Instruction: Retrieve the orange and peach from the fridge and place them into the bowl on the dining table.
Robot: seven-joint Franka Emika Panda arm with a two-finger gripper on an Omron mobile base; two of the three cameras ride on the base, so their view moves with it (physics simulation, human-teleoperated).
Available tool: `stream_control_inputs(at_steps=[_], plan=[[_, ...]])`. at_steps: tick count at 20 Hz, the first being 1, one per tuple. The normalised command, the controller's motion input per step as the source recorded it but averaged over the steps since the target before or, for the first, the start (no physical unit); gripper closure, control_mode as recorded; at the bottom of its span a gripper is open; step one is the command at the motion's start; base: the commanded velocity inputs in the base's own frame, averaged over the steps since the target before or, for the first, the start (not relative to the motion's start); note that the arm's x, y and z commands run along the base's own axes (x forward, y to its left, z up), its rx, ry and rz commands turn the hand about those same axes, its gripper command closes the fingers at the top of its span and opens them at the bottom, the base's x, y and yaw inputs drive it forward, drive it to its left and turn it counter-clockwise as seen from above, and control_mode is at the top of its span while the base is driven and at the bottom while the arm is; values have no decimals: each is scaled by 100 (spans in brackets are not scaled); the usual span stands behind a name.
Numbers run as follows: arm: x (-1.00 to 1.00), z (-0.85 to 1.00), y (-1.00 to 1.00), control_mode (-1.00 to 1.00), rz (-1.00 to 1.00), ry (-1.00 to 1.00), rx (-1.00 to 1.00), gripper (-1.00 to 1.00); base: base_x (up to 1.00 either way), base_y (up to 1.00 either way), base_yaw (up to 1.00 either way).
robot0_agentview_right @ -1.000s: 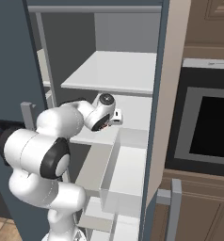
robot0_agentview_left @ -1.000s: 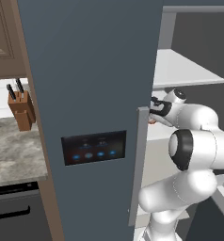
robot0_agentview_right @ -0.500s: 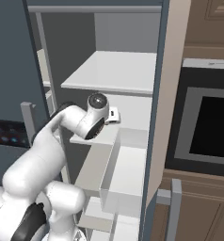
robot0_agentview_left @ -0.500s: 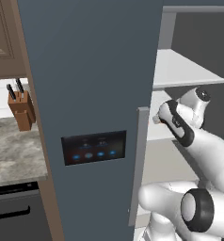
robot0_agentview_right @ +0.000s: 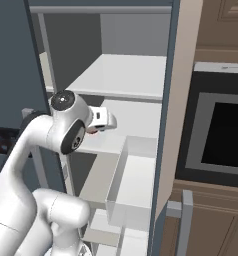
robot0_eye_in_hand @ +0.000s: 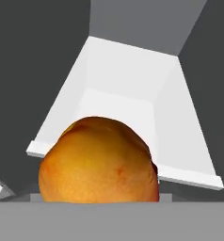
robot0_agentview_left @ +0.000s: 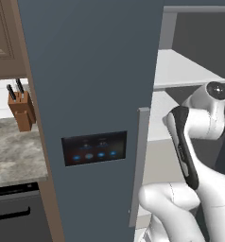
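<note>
The slate-blue fridge (robot0_agentview_left: 86, 71) stands with its right door open, and my arm reaches into the pale grey shelves (robot0_agentview_right: 126, 75). My gripper (robot0_agentview_right: 96, 129) sits over the middle shelf, shut on a peach (robot0_agentview_right: 92, 131) that shows as a red-orange patch under the white hand. In the hand view the orange-red peach (robot0_eye_in_hand: 100, 162) sits right in front of the camera between the jaws and hides my fingertips. Behind it lies a white shelf (robot0_eye_in_hand: 132, 89). The orange, the bowl and the dining table are out of view.
The closed left fridge door carries a dark panel with blue lights (robot0_agentview_left: 94, 149) and a grey handle (robot0_agentview_left: 138, 165). A clear drawer (robot0_agentview_right: 133, 180) juts out below the shelf. A wall oven (robot0_agentview_right: 221, 135) stands to the right; a knife block (robot0_agentview_left: 21, 111) sits on the counter (robot0_agentview_left: 10, 156) to the left.
The arm's elbow and upper links have swung down and back while the hand stayed near the middle shelf. The fridge and counter have not shifted.
</note>
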Motion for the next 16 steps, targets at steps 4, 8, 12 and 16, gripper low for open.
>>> stream_control_inputs(at_steps=[4,8,12,16], plan=[[-100,25,0,-100,-5,-12,-6,100,0,0,0],[-100,26,0,-100,-2,-19,-1,100,0,0,0],[-100,32,0,-100,-2,-16,0,100,0,0,0],[-100,44,0,-100,-4,-9,0,100,0,0,0]])
